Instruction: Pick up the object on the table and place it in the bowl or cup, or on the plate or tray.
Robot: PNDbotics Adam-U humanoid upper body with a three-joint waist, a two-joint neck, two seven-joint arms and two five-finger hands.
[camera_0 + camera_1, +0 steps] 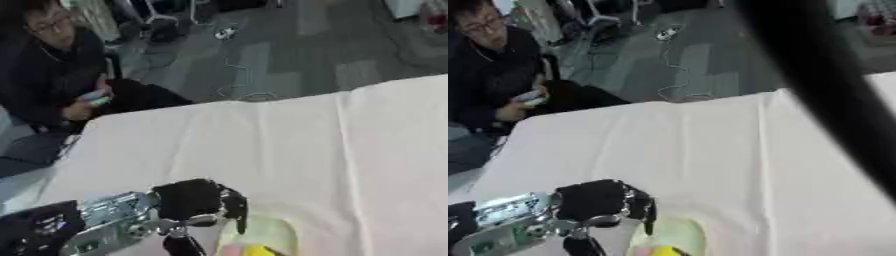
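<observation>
A pale yellow-green dish [267, 231] lies on the white table at the bottom edge. In it are a small yellow thing [256, 251] and a bit of pink beside it, both cut off by the picture's edge. My left hand [199, 199], black on a silver wrist, comes in from the lower left and hovers at the dish's left rim. Its fingers [238, 216] hang down over the rim with the thumb [181, 245] apart from them, and nothing shows between. My right hand is out of sight.
A white cloth [289, 150] covers the table, which lies askew. A broad dark blurred band [824, 85] crosses the right eye view from the top to the right edge. A seated person is beyond the far left corner, with grey floor behind.
</observation>
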